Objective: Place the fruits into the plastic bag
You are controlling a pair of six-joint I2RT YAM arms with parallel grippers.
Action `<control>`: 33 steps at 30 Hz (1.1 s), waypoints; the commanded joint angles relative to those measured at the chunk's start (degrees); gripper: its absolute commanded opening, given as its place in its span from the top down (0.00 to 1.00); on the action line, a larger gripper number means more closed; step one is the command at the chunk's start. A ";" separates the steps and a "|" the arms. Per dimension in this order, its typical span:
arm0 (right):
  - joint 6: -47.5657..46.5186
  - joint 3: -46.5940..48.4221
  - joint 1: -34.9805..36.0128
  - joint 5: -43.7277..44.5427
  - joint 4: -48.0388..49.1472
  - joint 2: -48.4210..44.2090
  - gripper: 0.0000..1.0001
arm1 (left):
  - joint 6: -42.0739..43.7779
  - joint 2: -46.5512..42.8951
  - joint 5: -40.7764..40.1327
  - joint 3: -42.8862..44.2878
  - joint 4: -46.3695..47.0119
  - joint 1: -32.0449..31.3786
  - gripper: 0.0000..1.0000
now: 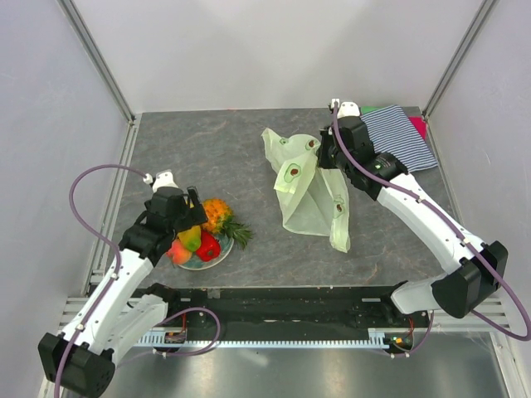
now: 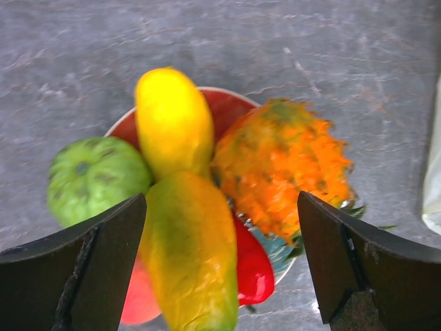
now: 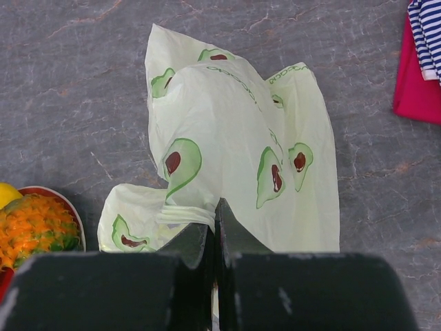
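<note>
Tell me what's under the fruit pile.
A plate; its red rim shows between the lemon and pineapple. Its centre is covered by them and the mango.

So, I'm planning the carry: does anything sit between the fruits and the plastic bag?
Nothing visible does: only bare table lies between the fruits and the plastic bag, which the right gripper holds pinched.

Left pincer (image 2: 220, 201) spread wide, right pincer (image 3: 215, 210) clamped.

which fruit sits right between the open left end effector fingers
The long glossy orange-green mango, centred between them; the yellow lemon, round green apple and spiky orange pineapple lie beyond or aside.
</note>
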 commanded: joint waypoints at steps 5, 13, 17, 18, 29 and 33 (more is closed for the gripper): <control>0.28 2.03 -0.15 0.88 3.59 -0.12 1.00 | -3.67 -1.76 -6.10 3.43 -10.12 -0.22 0.01; 0.98 1.51 -0.15 -0.70 5.88 0.76 1.00 | -6.40 -1.15 -2.15 4.22 -13.46 -0.14 0.05; 0.98 0.98 -0.24 -0.71 6.41 0.15 1.00 | -6.93 0.08 0.57 3.96 -13.55 -0.22 0.07; 0.90 0.80 -0.15 -0.71 6.41 -0.03 1.00 | -7.11 0.17 1.36 3.96 -13.72 -0.22 0.07; 0.55 -0.69 -0.24 0.79 6.84 -2.14 1.00 | -7.90 0.34 2.33 2.90 -13.81 -0.14 0.19; 0.72 -0.95 -0.33 0.96 6.84 -2.58 1.00 | -7.90 1.57 2.51 2.73 -13.81 -0.22 0.21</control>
